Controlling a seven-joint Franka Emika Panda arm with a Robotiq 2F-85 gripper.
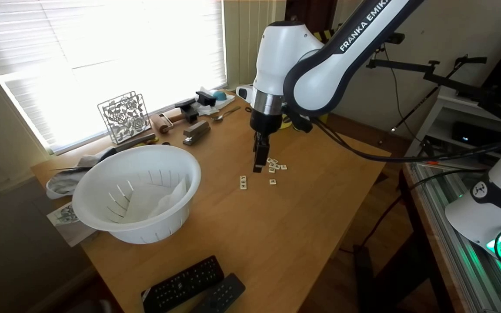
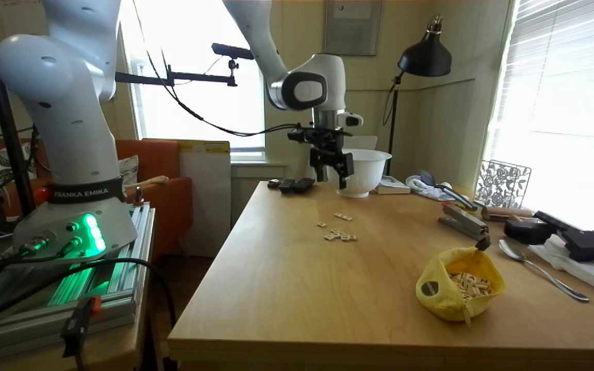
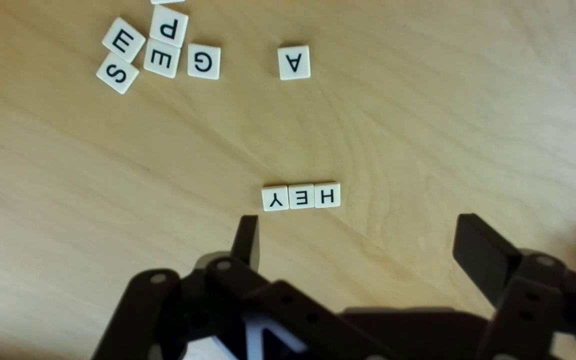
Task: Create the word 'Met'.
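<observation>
Exterior views, yellow pouch (image 2: 449,305) of tiles (image 2: 471,286), bowl (image 1: 146,233) holding perhaps paper (image 1: 170,199), pincer (image 2: 332,180) parted, HEY tiles (image 1: 243,182) below

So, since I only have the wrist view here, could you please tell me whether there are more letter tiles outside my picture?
Observer: Yes, an exterior view shows more letter tiles inside a yellow bag on the table.
Operator: Thank you; am I touching down anywhere?
Observer: No, in an exterior view the gripper hangs above the table.
Operator: And might anything tall be in my way?
Observer: Possibly the white bowl; in an exterior view, the word HEY lies between it and the loose A tile.
</observation>
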